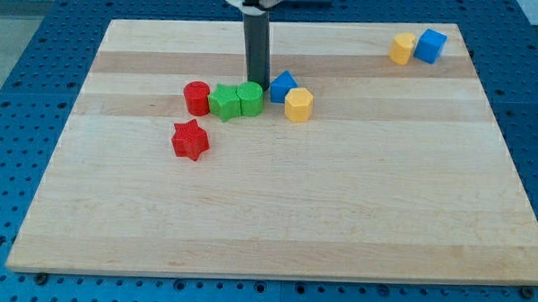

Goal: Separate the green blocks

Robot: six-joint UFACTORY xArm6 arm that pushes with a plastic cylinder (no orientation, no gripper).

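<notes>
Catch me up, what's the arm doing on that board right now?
It's trying to split the two green blocks. My tip sits just behind the green cylinder, which still touches the green star; so they are not separated yet. A red cylinder is against the star's left, and a blue block and yellow block lie to the right.

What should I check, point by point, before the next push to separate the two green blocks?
1. Green blocks apart: not ok. The green star block touches the green round block.
2. My tip placed: ok, just behind the green round block, toward the view's top.
3. Tip contact with that block: cannot tell.
4. Room at the view's left: not ok, the red cylinder touches the green star block.
5. Room at the view's right: not ok, the blue block and yellow block stand near.
</notes>
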